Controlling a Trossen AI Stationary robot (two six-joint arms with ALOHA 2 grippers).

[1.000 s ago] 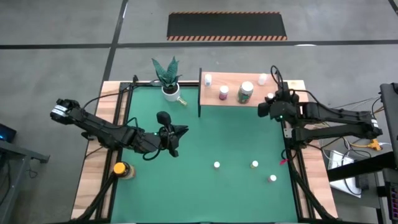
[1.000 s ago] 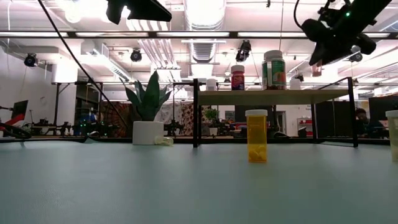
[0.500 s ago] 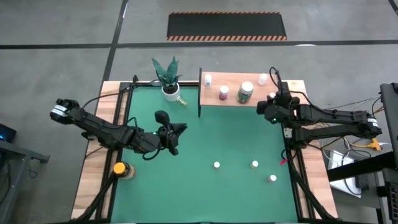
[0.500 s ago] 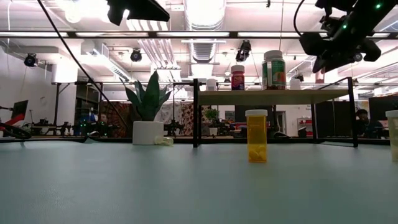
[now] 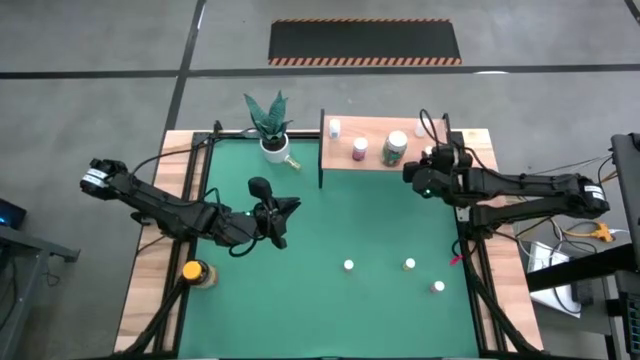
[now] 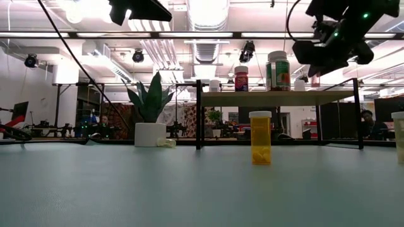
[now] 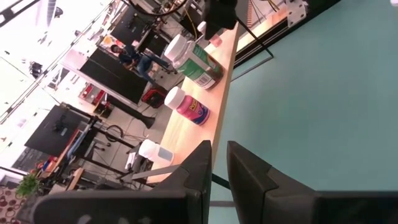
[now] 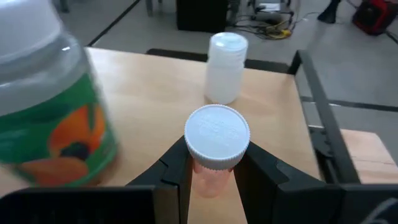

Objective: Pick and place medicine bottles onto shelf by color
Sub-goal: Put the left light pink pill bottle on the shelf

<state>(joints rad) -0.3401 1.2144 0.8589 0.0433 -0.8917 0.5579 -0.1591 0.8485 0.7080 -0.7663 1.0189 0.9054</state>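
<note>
The shelf [image 5: 385, 150] stands at the mat's far right. It carries a white bottle [image 5: 334, 127], a pink one [image 5: 359, 149], a large green-labelled one [image 5: 396, 147] and another white one [image 5: 423, 127]. My right gripper [image 5: 417, 178] hovers at the shelf's near right edge, shut on a pinkish-orange, white-capped bottle [image 8: 217, 138]. My left gripper [image 5: 276, 214] hangs shut over the mat's left middle, holding nothing. Three white-capped bottles [image 5: 348, 266] [image 5: 409, 264] [image 5: 438, 287] stand on their bases on the mat. My right gripper pinches the bottle's body just under the white cap [image 8: 207, 179] between its two fingers [image 8: 176, 169]. The fingers come from the table's near side, slanting a little down. The bottle stands upright in the hold, cap up, over the shelf board [image 8: 155, 93].
A potted plant [image 5: 271, 125] stands at the far edge left of the shelf, and a small bottle [image 5: 292, 162] lies beside it. An amber bottle with a yellow cap [image 5: 195, 272] stands on the mat's left edge at the near left. An orange bottle [image 6: 260, 137] stands mid-mat.
My right gripper has carried the bottle toward the table's left along the shelf's near edge, closer to the green-labelled bottle. It has sunk a little and tipped further downward. The bottle stays upright in the hold.
</note>
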